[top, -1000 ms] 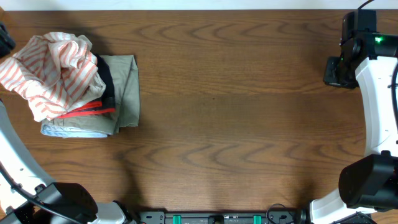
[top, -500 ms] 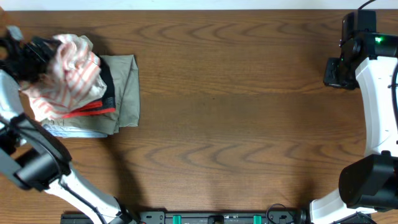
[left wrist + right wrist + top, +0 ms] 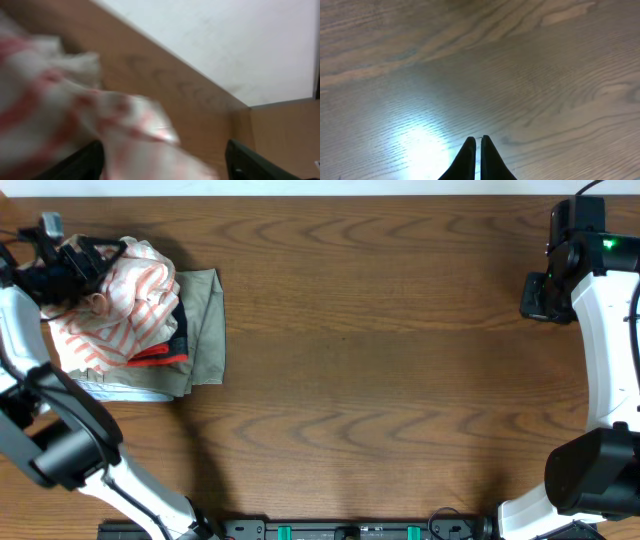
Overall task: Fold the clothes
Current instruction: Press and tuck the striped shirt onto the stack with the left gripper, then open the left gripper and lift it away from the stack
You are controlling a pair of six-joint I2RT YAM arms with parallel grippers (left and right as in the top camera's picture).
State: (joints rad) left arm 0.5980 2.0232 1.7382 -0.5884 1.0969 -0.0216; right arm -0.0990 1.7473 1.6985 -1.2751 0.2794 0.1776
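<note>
A crumpled white-and-orange striped garment (image 3: pixel 125 300) lies on top of a stack of folded clothes (image 3: pixel 205 325) at the table's far left: olive green, black, red and light blue pieces. My left gripper (image 3: pixel 72 268) is at the garment's upper left edge. In the left wrist view its jaws (image 3: pixel 162 152) are wide open, with the blurred striped cloth (image 3: pixel 75 115) between them. My right gripper (image 3: pixel 537 295) hovers at the far right of the table, far from the clothes. In the right wrist view it (image 3: pixel 475 140) is shut and empty over bare wood.
The wooden table (image 3: pixel 380 380) spreads between the stack and the right arm. The table's far edge meets a white wall (image 3: pixel 240 40) just behind the stack. The arm bases stand at the near edge.
My left arm has swung in from the left edge onto the striped garment. The garment has bunched up and shifted a little to the right. The right arm has not moved.
</note>
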